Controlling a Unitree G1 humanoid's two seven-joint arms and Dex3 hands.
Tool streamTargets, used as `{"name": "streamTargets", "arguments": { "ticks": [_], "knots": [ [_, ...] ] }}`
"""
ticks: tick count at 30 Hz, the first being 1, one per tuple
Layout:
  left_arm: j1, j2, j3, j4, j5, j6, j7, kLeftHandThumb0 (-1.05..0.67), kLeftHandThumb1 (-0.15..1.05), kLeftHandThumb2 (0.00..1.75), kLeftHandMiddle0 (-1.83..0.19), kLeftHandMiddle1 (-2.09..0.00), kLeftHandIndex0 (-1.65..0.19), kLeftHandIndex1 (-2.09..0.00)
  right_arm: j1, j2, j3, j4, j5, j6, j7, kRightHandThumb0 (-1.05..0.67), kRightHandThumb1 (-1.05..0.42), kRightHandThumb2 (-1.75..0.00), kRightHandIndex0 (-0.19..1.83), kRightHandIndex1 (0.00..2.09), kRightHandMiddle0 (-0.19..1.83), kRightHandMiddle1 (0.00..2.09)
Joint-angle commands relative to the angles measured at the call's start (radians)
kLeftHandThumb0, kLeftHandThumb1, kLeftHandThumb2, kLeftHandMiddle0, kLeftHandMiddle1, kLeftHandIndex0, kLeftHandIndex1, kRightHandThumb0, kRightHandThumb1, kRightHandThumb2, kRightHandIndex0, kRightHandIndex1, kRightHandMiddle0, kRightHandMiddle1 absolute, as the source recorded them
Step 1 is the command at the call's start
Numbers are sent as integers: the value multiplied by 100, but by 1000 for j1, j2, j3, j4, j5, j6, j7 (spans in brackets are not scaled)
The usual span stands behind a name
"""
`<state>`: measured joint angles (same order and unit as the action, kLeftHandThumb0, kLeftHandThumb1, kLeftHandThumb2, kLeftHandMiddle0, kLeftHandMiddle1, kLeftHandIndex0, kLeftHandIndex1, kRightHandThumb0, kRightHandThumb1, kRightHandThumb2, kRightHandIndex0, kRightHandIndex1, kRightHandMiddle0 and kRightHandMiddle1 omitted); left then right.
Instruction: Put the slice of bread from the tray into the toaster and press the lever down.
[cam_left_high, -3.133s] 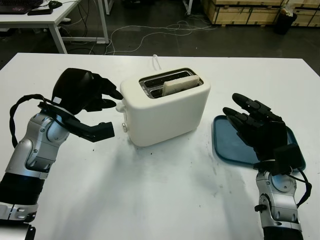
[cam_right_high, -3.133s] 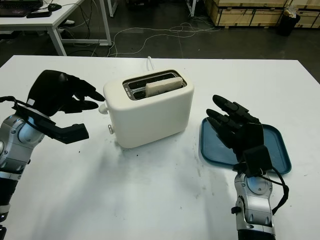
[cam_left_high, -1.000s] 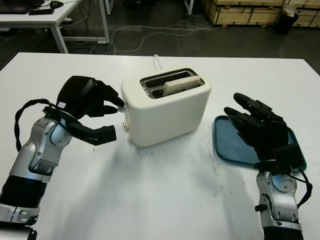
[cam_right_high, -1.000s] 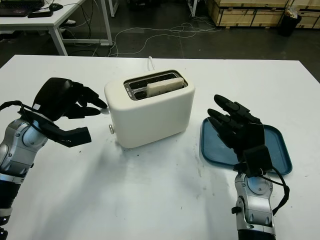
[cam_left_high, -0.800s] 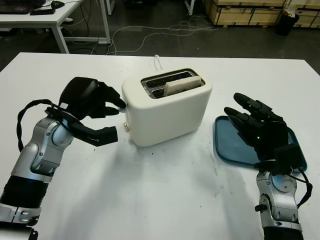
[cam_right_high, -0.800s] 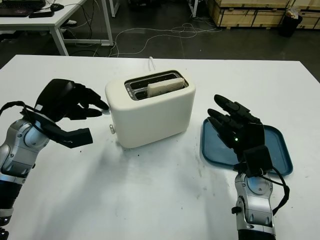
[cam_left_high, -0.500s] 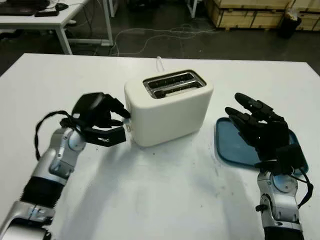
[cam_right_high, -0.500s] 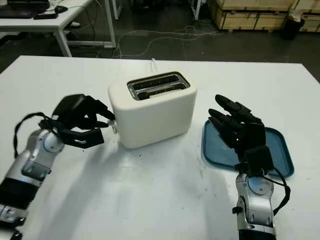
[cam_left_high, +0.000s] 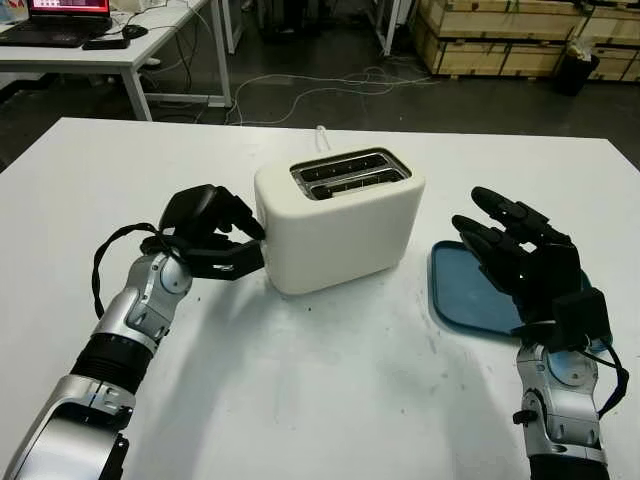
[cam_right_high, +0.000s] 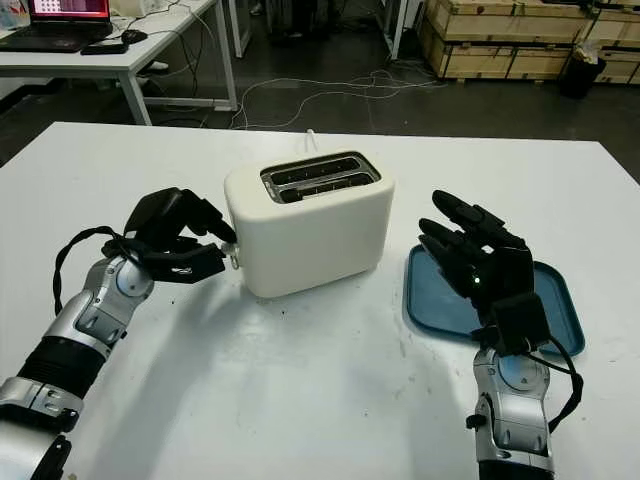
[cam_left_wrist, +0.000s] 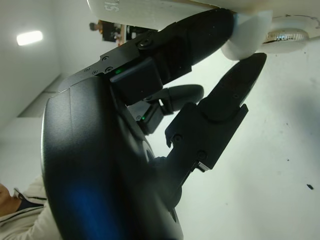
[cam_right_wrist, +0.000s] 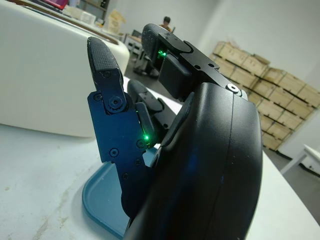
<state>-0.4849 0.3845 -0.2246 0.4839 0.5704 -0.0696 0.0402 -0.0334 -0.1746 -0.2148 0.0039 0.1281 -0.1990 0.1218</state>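
Left hand is pressing against the toaster end face, fingers curled over the lever, holding nothing. Bread is sitting sunk in the slots, not visible. Right hand is hovering open over the tray, beside the toaster.

Left hand now lower against the end of the toaster, fingers curled around the white lever, which sits well down from its earlier height. Slice of bread, earlier standing proud of the front slot, now sunk out of sight. Left forearm lowered toward the table.
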Motion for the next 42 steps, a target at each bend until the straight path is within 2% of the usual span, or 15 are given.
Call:
{"name": "streamTargets", "arguments": {
  "ticks": [1,8,12,15,16,19,21,28,35,39,42],
  "knots": [
    [94,-61,-106,109,41,85,-66,-11,91,0,-82,-116,-116,-1,-6,-2,-3,8,8,-20,5,-47,-85,0,89,0,80,0],
    [107,-45,-107,37,28,81,-75,-12,92,1,-78,-118,-117,-1,-5,-1,-3,4,-2,-19,-2,-47,-85,0,89,0,80,0],
    [154,-35,-116,-118,26,84,-81,-11,90,0,-78,-120,-119,-2,-7,-2,-5,16,1,-29,1,-48,-86,0,90,1,80,0],
    [208,-61,-141,-212,31,117,-68,-12,89,0,-79,-110,-117,-1,-5,-5,-7,14,2,-20,2,-49,-86,0,89,0,80,0],
    [220,-85,-147,-184,22,119,-57,-11,89,0,-81,-104,-117,-1,-5,-5,-8,13,4,-17,2,-50,-86,0,89,0,80,0],
    [215,-166,-184,44,25,126,-19,-10,90,1,-80,-96,-115,0,-4,-11,-9,12,-5,-19,-1,-49,-86,0,90,1,81,0],
    [231,-187,-185,95,3,115,-17,-9,91,0,-81,-95,-116,-1,-5,-13,-13,12,0,-23,3,-49,-86,0,90,1,81,0],
    [265,-146,-198,88,-33,74,4,-12,92,1,-81,-114,-115,-1,-10,-11,-17,15,5,-17,8,-47,-87,0,91,1,83,1],
    [277,-120,-204,52,-23,75,10,-11,91,0,-80,-115,-115,-1,-9,-11,-14,10,-8,-19,4,-48,-88,0,91,1,83,0],
    [296,-106,-197,-3,-32,90,-8,-10,92,1,-79,-114,-115,-1,-11,-14,-16,21,-9,-29,5,-47,-88,0,91,0,83,0],
    [309,-87,-188,-36,-26,65,17,-9,89,0,-83,-107,-117,-2,-12,-12,-15,20,-5,-23,7,-48,-88,0,91,0,83,0]
  ]
}}
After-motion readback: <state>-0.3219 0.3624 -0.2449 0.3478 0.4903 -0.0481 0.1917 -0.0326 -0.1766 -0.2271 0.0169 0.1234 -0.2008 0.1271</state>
